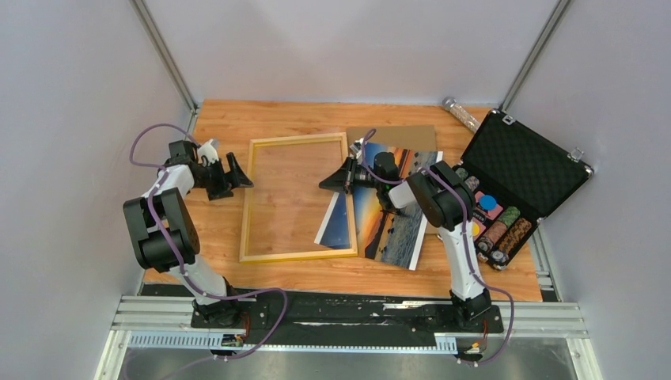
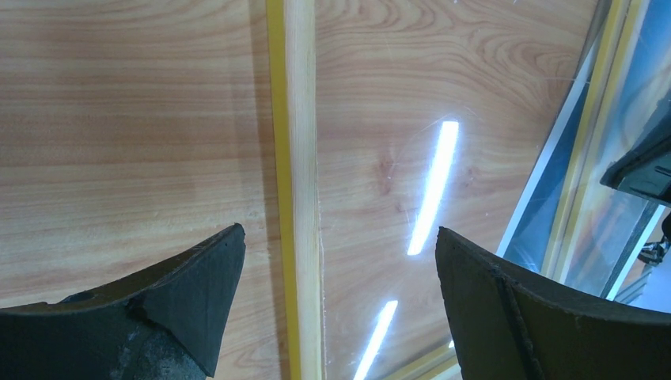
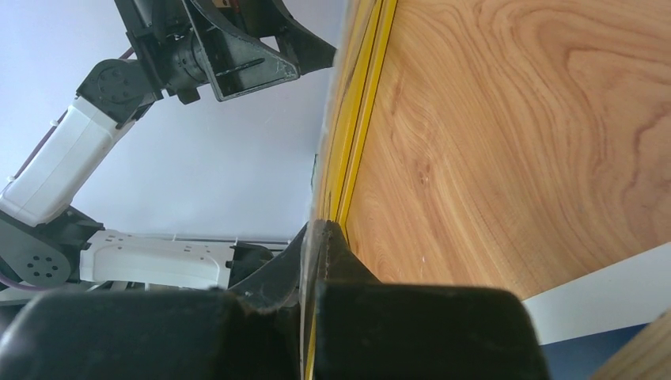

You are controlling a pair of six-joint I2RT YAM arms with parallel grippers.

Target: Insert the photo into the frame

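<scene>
The right tool [image 1: 327, 183] [image 3: 316, 237] is fully closed, pinching the edge of the thin clear sheet, its fingertips reaching in over the right rail of the frame [image 1: 247, 204] [image 2: 294, 158] [image 3: 358, 119]. The left tool [image 1: 241, 176] [image 2: 339, 231] is spread wide and holds nothing; in the left wrist view its fingers [image 2: 186, 305] straddle the frame's left rail without touching it. The frame sits at the middle of the desk [image 1: 229, 119], and the clear sheet reflects the ceiling lights. The photo [image 1: 388, 226] [image 2: 546, 214] lies flat at 3 o'clock of the frame, outside it, with its left edge tucked under the right rail. A brown backing board [image 1: 403, 134] lies at 1 o'clock of the frame, just beyond the photo. Further out at 3 o'clock is an open black foam-lined case [image 1: 526, 162] holding poker chips [image 1: 497, 228].
</scene>
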